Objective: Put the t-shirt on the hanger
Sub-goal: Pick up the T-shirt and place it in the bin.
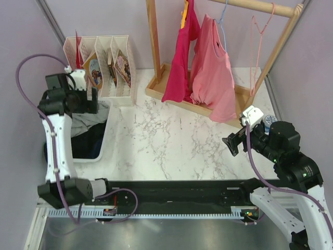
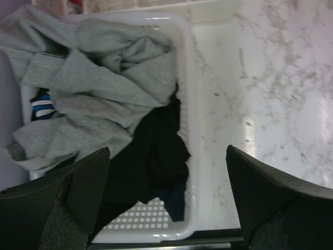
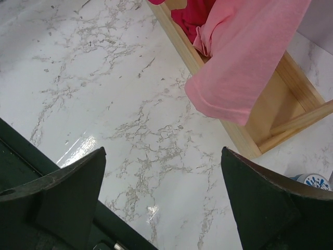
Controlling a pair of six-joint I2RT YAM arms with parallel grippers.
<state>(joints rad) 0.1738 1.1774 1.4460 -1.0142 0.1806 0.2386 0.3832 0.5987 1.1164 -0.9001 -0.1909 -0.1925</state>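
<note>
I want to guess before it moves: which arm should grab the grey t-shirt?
Left, probably. The left gripper, open, hangs right over the white basket where the grey t-shirt lies crumpled. The right gripper, open too, is over the marble table near the wooden rack, away from the basket.

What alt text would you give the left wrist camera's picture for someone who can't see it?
Seen from above, a crumpled grey t-shirt lies heaped in a white plastic basket, partly over a black garment. The left gripper stands wide open at the bottom edge, holding nothing. A white marble table lies to the right.
</note>
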